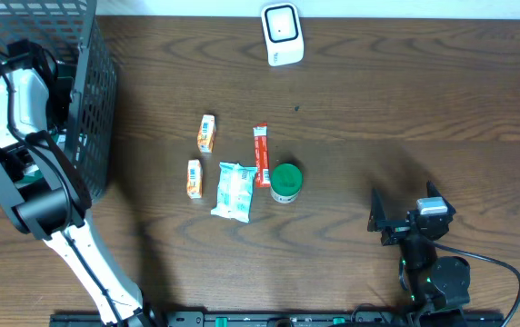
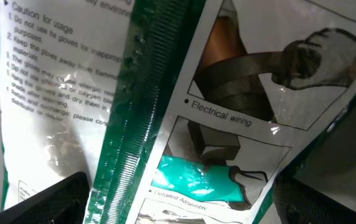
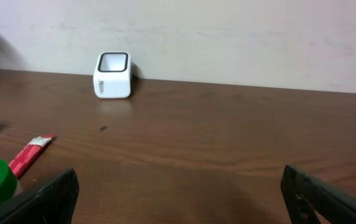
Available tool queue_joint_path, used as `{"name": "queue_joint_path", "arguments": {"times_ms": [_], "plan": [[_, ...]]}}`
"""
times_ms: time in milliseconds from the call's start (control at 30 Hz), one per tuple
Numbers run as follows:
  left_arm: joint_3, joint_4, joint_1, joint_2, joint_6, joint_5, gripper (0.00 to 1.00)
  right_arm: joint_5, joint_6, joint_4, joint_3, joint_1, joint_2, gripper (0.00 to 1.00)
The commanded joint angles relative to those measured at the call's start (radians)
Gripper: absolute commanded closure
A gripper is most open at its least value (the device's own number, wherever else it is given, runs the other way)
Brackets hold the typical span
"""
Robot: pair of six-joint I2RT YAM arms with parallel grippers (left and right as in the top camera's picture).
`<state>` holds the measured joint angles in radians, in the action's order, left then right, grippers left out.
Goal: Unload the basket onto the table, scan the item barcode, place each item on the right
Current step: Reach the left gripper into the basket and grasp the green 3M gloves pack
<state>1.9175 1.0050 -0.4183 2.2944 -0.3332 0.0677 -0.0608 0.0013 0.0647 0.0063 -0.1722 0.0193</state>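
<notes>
A: Left half?
B: My left gripper (image 2: 190, 196), down in the plastic basket (image 1: 96, 91), hangs with jaws spread wide just above the glove packet (image 2: 165, 93).
A: Right half?
B: Scanner (image 1: 282, 34) at the table's (image 1: 378, 109) far edge; my right gripper (image 3: 181, 196) gapes, holding nothing.

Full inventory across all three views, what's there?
basket: 1, grey plastic, overhead's left edge
glove pack: 1, white-green, fills left wrist view
scanner: 1, white, table's far edge
cartons: 2, orange-white, mid-table
pouch: 1, white-teal, by the nearer carton
stick pack: 1, red, beside jar
jar: 1, green lid, mid-table
table: 1, dark wood
left gripper: 1, black, open, reaching into basket
right gripper: 1, black, open, over bare table
</notes>
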Motion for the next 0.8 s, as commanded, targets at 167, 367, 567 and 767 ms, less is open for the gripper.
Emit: {"name": "queue_joint_path", "arguments": {"times_ms": [167, 367, 567, 767], "plan": [[-0.015, -0.072, -0.071, 0.026, 0.283, 0.217, 0.05, -0.01, 0.017, 0.004, -0.001, 0.004, -0.001, 0.01], [-0.003, -0.092, -0.08, -0.018, 0.287, 0.174, 0.05, -0.009, 0.017, 0.004, -0.001, 0.004, -0.001, 0.01], [-0.003, -0.119, -0.08, -0.134, 0.286, 0.085, 0.05, -0.01, 0.017, 0.003, -0.001, 0.004, -0.001, 0.01], [-0.006, -0.082, -0.081, -0.167, 0.286, 0.085, 0.05, -0.01, 0.017, 0.004, -0.001, 0.004, -0.001, 0.01]]}}
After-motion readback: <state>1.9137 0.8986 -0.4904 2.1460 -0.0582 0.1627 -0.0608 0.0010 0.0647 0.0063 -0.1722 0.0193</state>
